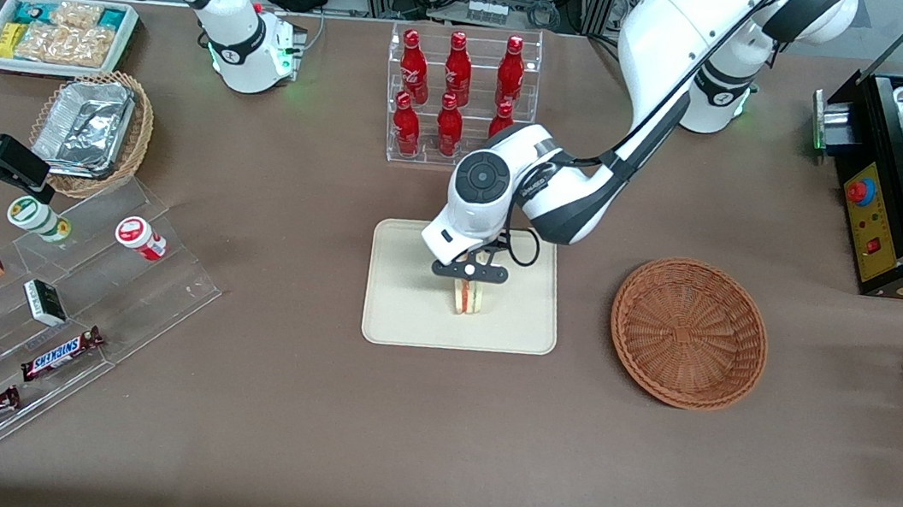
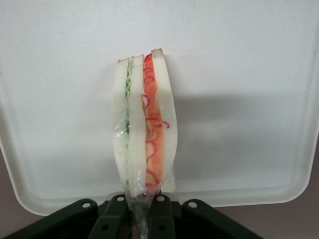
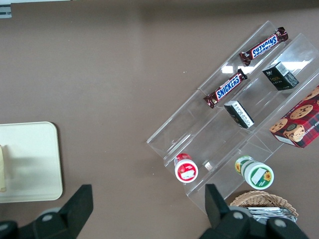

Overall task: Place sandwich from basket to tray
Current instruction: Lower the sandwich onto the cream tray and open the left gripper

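The gripper (image 1: 468,283) hangs over the back part of the tray (image 1: 401,316), its fingers (image 2: 162,216) closed narrowly on the clear wrapper at one tip of the sandwich (image 1: 467,297). The sandwich stands on edge, its bread and orange-red and green layers upright, over the tray's centre; whether it touches the tray surface cannot be told. The basket (image 1: 689,332) sits on the table beside the tray, toward the working arm's end and apart from it. A clear rack of red bottles (image 1: 458,95) stands farther from the front camera than the tray.
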`<state>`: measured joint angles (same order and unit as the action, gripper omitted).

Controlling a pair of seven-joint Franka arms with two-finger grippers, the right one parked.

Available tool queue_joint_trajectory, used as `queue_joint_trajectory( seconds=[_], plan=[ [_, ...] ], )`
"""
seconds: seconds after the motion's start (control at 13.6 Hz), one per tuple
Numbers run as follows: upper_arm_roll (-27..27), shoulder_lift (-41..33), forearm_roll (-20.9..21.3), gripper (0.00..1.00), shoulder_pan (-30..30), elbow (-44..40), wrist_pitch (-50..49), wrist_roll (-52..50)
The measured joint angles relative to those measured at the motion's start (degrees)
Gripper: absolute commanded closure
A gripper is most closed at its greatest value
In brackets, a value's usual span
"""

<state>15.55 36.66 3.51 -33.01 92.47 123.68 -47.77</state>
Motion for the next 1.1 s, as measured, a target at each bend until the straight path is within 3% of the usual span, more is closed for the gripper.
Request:
queue_joint_trajectory(
  seconds=[0.07, 0.15, 0.22, 0.29, 0.66, 1.1],
  plan=[
    [0.0, 0.4, 0.0, 0.81, -0.1, 0.0, 0.3, -0.3],
    [0.0, 0.9, 0.0, 0.54, -0.2, 0.0, 1.0, -0.4],
    [0.0, 1.5, 0.0, 0.04, -0.2, 0.0, 2.5, -0.5],
    [0.0, 2.0, 0.0, 0.0, -0.2, 0.0, 3.9, -0.6],
    [-0.5, 0.7, 0.1, 0.0, -0.2, -1.6, 1.2, -0.7],
    [-1.3, -15.3, 0.0, 0.0, 6.1, -2.4, -16.0, -2.6]
  ],
)
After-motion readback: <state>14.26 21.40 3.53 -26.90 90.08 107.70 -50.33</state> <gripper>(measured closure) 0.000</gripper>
